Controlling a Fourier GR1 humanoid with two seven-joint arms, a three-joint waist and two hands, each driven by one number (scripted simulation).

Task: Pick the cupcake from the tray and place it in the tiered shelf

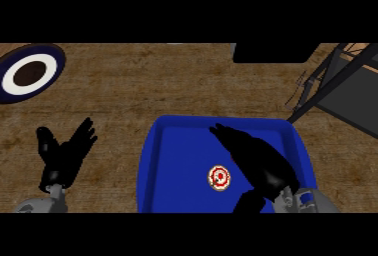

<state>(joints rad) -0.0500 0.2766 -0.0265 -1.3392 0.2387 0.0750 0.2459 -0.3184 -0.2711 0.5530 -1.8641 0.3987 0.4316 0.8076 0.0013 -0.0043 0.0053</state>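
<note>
Head view, approach stage. The right hand [258, 162] hovers over the blue tray [168, 150], fingers extended and close together, gripping nothing. The cupcake [218, 178] lies on the tray floor just left of this hand's palm, seemingly untouched. This placement probably sets up a sideways closure of thumb and fingers around the cupcake. The tiered shelf [347, 92], the destination, stands beyond the right hand and further to its right, so the carry would run forward and outward. The left hand [65, 152] rests open, fingers up, well left of the tray. A ringed plate [29, 73] lies beyond it. The cupcake's top shows red and white rings. No lettering, label or brand is legible.
</note>
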